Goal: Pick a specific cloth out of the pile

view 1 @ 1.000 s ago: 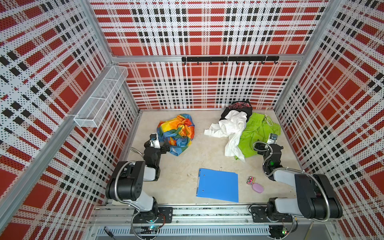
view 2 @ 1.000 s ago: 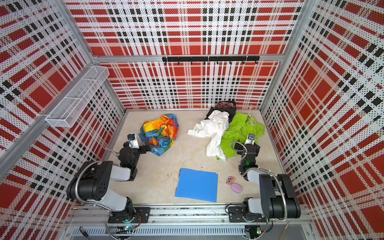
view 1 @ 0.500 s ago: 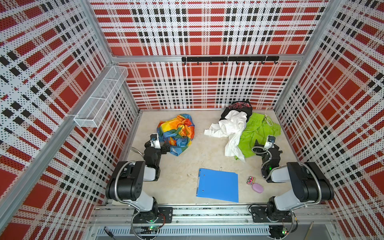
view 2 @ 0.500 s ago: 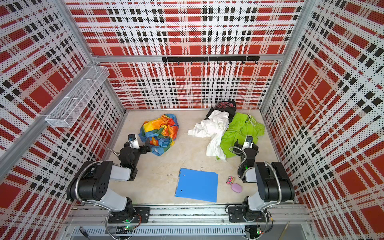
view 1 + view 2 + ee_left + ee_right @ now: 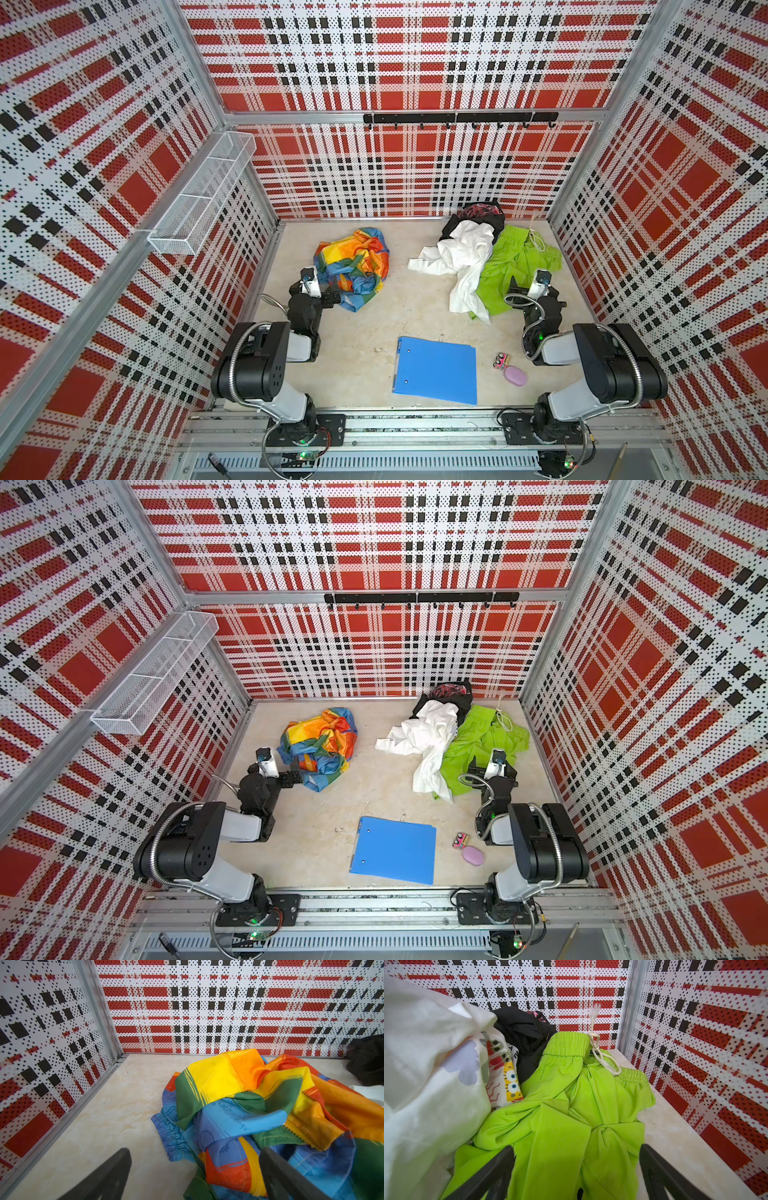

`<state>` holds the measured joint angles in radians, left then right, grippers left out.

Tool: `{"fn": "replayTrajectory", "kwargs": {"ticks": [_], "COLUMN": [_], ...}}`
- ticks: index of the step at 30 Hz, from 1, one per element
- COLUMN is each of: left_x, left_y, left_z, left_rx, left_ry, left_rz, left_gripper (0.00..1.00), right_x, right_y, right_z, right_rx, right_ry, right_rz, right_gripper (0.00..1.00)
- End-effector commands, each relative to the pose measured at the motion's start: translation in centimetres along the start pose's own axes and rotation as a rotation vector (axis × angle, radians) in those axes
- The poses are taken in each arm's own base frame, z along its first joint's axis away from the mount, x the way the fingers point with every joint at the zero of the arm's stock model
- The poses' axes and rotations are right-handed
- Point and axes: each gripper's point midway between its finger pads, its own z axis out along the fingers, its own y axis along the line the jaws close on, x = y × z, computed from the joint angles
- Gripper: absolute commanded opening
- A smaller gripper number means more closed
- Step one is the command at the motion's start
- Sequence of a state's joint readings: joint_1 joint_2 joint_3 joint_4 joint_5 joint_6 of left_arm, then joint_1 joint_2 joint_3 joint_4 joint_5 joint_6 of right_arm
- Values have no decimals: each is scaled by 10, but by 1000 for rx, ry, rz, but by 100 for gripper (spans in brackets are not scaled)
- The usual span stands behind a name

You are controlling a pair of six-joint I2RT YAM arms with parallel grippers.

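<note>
The rainbow-patched cloth [image 5: 353, 266] [image 5: 320, 742] lies crumpled by itself at the back left of the floor, apart from the pile [image 5: 486, 257] [image 5: 449, 737] of white, black and lime-green garments at the back right. My left gripper [image 5: 331, 296] [image 5: 291, 777] [image 5: 195, 1167] is open at the cloth's [image 5: 239, 1101] near left edge; one finger points at the cloth without touching it, the other stands over bare floor. My right gripper [image 5: 516, 289] [image 5: 475, 767] [image 5: 575, 1167] is open, raised above the table at the near part of the lime-green shorts [image 5: 581, 1109], with nothing between the fingers. The white garment [image 5: 425, 1084] lies beside them.
A blue folder [image 5: 436, 370] lies near the front middle, with a small lilac object [image 5: 515, 376] and a pink trinket [image 5: 501, 360] to its right. A wire basket [image 5: 203, 195] hangs on the left wall and a hook rail [image 5: 457, 118] on the back wall. Plaid walls close three sides.
The right arm's elbow has swung inward and up while its gripper stayed by the green shorts. The left arm and the clothes have not moved.
</note>
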<state>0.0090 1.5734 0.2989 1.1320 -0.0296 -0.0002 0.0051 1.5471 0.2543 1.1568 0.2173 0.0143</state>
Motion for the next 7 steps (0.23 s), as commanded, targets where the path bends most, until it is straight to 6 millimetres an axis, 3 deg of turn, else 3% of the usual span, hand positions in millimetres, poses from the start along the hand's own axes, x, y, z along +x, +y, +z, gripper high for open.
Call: {"fn": "replayTrajectory", "kwargs": {"ticks": [1, 7], "left_x": [-6, -6], "left_y": [-2, -2], "left_z": [1, 2], "left_rx": [11, 11], "left_ry": [-21, -22], "left_rz": [-11, -11], "left_gripper": [99, 99], "right_x": [-14, -14], "right_y": [2, 3], "right_z": [2, 2], "right_rx": [-6, -7], "right_ry": [-54, -57], "right_rz": [0, -2], "right_gripper": [100, 100]}}
